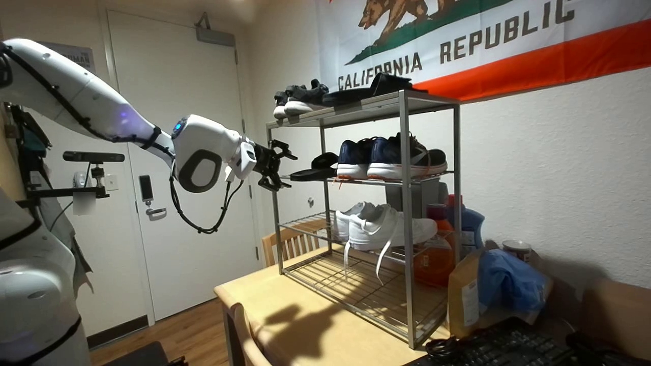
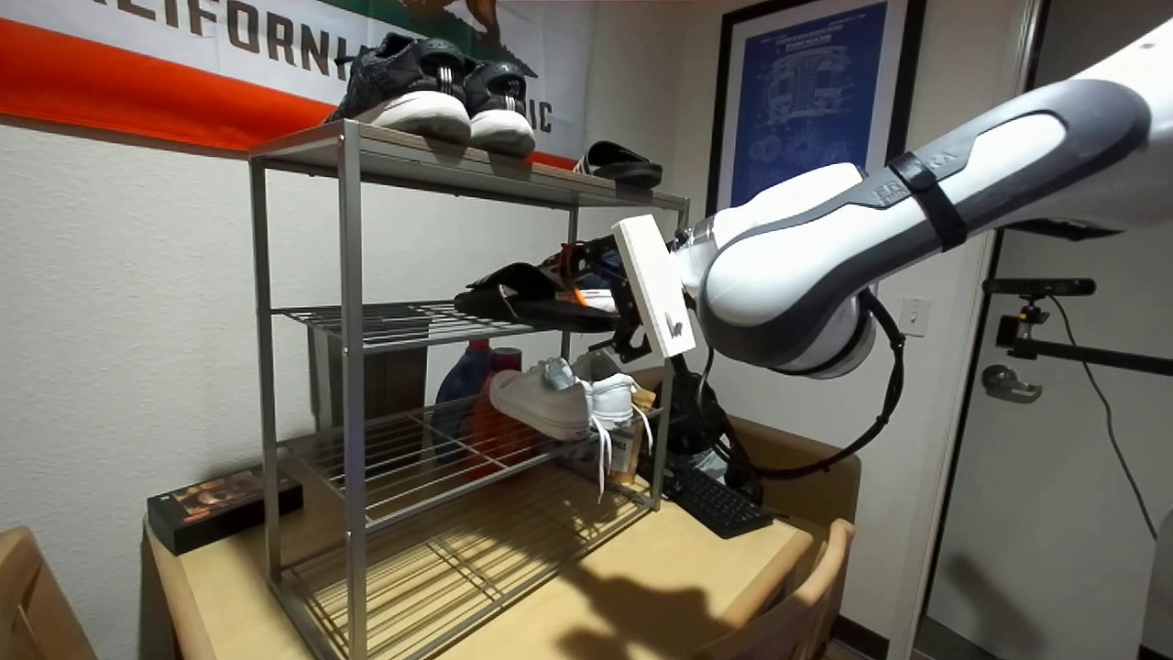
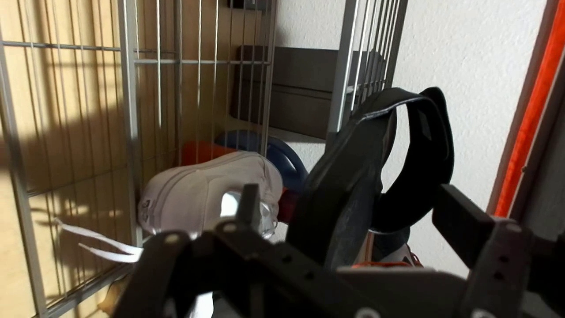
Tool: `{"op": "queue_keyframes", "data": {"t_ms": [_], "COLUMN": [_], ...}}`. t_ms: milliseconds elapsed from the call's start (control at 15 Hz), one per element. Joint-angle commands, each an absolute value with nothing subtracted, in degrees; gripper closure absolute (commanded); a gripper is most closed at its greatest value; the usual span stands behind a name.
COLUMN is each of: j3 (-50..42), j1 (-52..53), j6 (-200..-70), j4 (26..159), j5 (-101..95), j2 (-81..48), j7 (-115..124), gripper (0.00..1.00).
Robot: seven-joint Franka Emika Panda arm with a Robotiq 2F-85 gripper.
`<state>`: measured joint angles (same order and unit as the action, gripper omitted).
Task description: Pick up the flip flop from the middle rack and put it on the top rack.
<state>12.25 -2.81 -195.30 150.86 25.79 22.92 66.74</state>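
The flip flop (image 1: pixel 314 172) is flat and black and lies on the middle rack. Its strap faces up, and its heel end sticks out past the rack's front edge towards my gripper (image 1: pixel 291 172). It also shows in an exterior view (image 2: pixel 531 302) and in the wrist view (image 3: pixel 348 190). The middle rack (image 2: pixel 394 325) is grey wire. The gripper is open, with one finger above and one below the level of the sole. In the wrist view the sole lies between the fingers (image 3: pixel 356 212), with gaps on both sides. The top rack (image 1: pixel 363 109) is the highest tier.
Navy sneakers (image 1: pixel 384 160) stand right beside the flip flop. The top rack holds dark sneakers (image 2: pixel 431 92) and another black sandal (image 2: pixel 623 165). White shoes (image 1: pixel 379 223) are on the tier below. Grey posts (image 1: pixel 407 218) frame the rack. A wooden chair (image 1: pixel 244 330) stands in front.
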Motion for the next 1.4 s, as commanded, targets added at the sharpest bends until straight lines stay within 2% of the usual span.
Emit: {"op": "queue_keyframes", "data": {"t_ms": [0, 200, 267, 333, 933, 1000, 1067, 1333], "j3": [15.7, 17.7, 18.1, 18.5, 18.3, 18.6, 17.6, 14.7], "j1": [-7.6, -10.4, -11.0, -11.4, -9.2, -9.2, -7.6, -2.1], "j6": [-192.7, -191.9, -191.8, -191.8, -192.9, -193.2, -193.0, -193.8], "j4": [147.6, 146.2, 145.8, 145.5, 145.9, 146.4, 146.8, 149.6], "j5": [27.8, 27.9, 27.7, 27.7, 27.2, 27.4, 27.2, 26.5], "j2": [20.7, 19.9, 19.8, 19.6, 21.0, 21.9, 22.7, 27.6], "j7": [67.4, 67.6, 67.6, 67.7, 68.1, 68.1, 68.2, 67.5], "gripper": [0.0, 0.0, 0.25, 0.26, 0.95, 0.97, 0.94, 0.94]}}
